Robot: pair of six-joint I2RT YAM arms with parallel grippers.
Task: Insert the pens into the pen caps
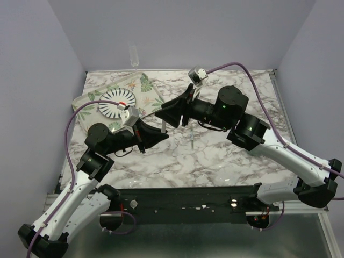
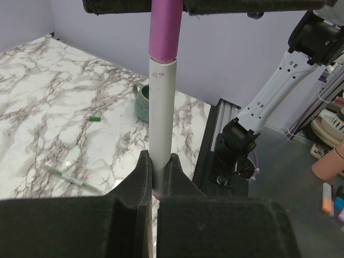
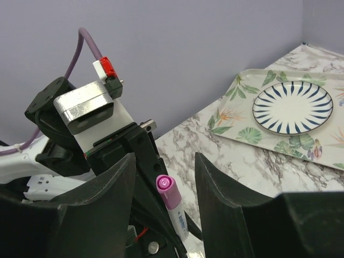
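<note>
Pen (image 2: 161, 107) clamped in left gripper (image 2: 157, 161), pink cap (image 2: 165, 27) on its tip, right gripper (image 3: 164, 161) spread open around that cap.

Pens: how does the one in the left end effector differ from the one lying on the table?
The held pen is raised above the table, clamped in the left end effector; the loose pen lies flat on it. The held pen wears a pink cap; the loose pen shows none, and a green cap lies apart. Both are slim pens.

Two pens (image 2: 160, 123), a pink cap (image 2: 165, 29) and a green cap (image 2: 95, 118), one plate (image 3: 293, 107), one tray (image 3: 242, 134) and one mug (image 2: 142, 102).
</note>
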